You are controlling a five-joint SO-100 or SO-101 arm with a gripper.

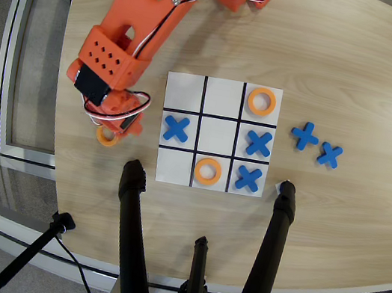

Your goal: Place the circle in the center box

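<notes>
Pale wood-grain tabletop [359, 84] carries a white square board [188, 88] ruled by black lines into nine cells. Its center box [217, 135] is bare. Left of the board, the orange plastic arm's claw [112, 128] sits over a flat orange ring [107, 136]; whether it grips is unclear. Two more rings [262, 102] and three blue crosses [176, 129] fill cells; two crosses [305, 136] lie right of the board.
</notes>
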